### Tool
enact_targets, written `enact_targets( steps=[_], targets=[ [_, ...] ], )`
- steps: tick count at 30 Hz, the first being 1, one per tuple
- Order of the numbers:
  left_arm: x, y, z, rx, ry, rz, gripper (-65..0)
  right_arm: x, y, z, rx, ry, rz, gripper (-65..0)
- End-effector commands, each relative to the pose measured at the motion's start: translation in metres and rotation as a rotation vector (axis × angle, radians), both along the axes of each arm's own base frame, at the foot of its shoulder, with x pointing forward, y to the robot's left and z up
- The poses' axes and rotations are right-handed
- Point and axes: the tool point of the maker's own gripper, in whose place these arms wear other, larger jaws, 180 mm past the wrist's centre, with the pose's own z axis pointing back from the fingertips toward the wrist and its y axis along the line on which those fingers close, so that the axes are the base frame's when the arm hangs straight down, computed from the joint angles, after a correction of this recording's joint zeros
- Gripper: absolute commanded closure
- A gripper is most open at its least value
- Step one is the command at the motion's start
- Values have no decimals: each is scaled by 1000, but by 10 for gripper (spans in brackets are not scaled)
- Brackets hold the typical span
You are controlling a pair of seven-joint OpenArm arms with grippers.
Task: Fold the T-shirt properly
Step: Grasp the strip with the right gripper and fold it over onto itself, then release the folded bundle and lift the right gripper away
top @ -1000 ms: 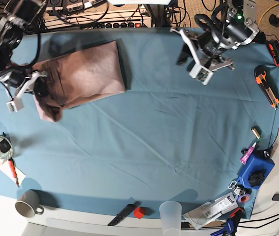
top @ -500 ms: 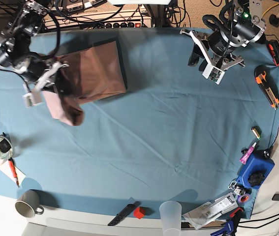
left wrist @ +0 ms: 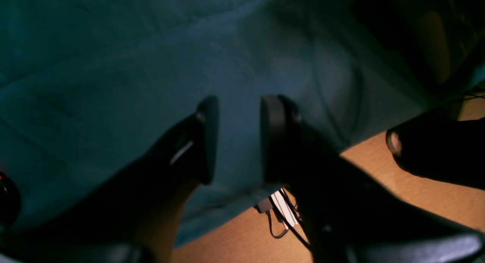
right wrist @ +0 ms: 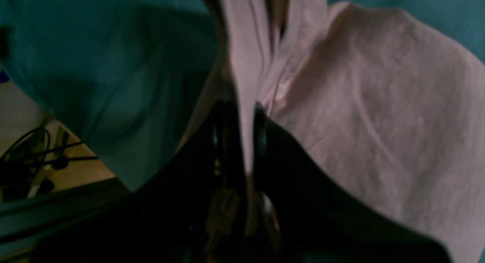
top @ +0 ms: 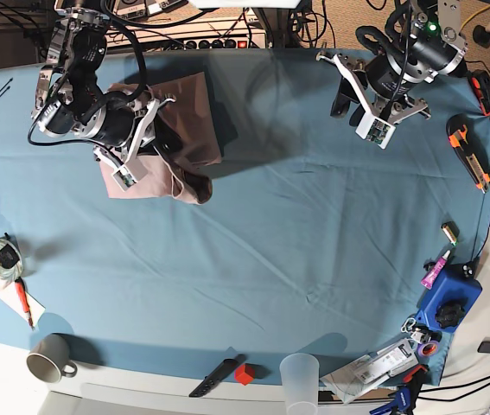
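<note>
- Right pincer (right wrist: 238, 138) pinches the shirt (top: 188, 117) edge, pulling it over to make a fold.
- Next, I think, lay the edge flat and let go.
- Shirt sits at the bench's (top: 296, 259) far corner.
- Left pincer (left wrist: 237, 140) hangs spread, holding nothing, high over the bench edge.

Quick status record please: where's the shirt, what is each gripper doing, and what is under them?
T-shirt: partly folded, far corner of the table cloth
right gripper: shut on a fold of the T-shirt, fabric raised
left gripper: open, empty, over bare cloth near the table edge
fold: not yet laid flat
</note>
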Motion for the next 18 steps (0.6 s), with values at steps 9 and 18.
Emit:
enact_targets(
  steps=[9, 18],
  targets=[
    [2, -3, 8, -25, -38, 1, -174, 0, 30, 46, 222, -103, 68, -168],
    [2, -3, 9, -26, -41, 2, -174, 12, -25, 71, 127, -220, -99, -168]
  ],
)
